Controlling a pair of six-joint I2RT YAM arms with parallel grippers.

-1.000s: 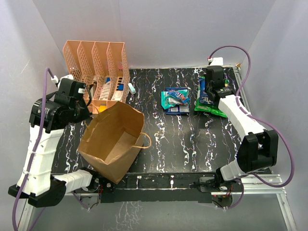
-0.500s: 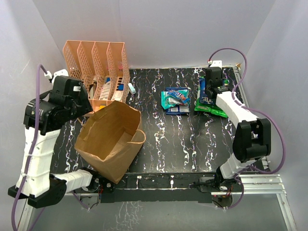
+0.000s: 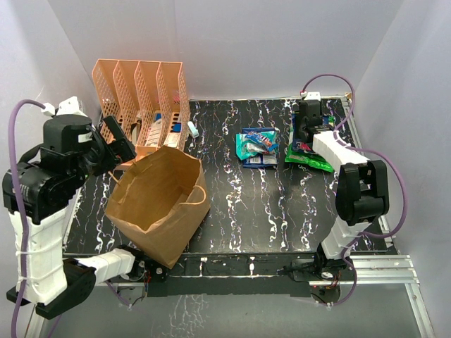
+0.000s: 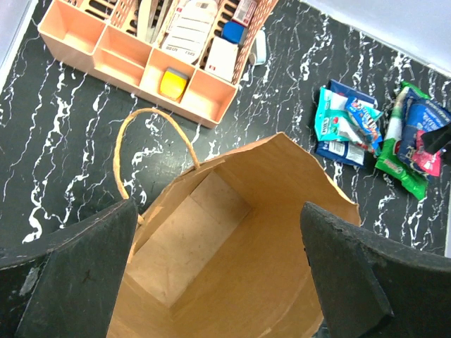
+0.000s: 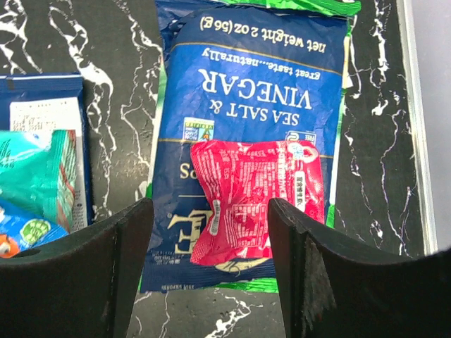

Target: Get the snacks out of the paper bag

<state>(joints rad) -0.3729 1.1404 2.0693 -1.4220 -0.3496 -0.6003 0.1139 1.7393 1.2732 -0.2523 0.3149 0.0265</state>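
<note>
The left pincer (image 4: 218, 236) gapes wide over the bag (image 3: 151, 211), near left. The right pincer (image 5: 210, 246), fingers apart, hangs above a red packet (image 5: 257, 190) on a blue packet (image 5: 254, 91), far right on the table (image 3: 246, 211).

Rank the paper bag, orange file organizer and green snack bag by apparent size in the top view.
1. paper bag
2. orange file organizer, only slightly smaller
3. green snack bag, partly covered, clearly smallest

The left tool (image 4: 218, 208) hangs, jaws spread wide, over the paper bag (image 4: 282, 183), snacks (image 4: 345, 123) lying well apart.
</note>
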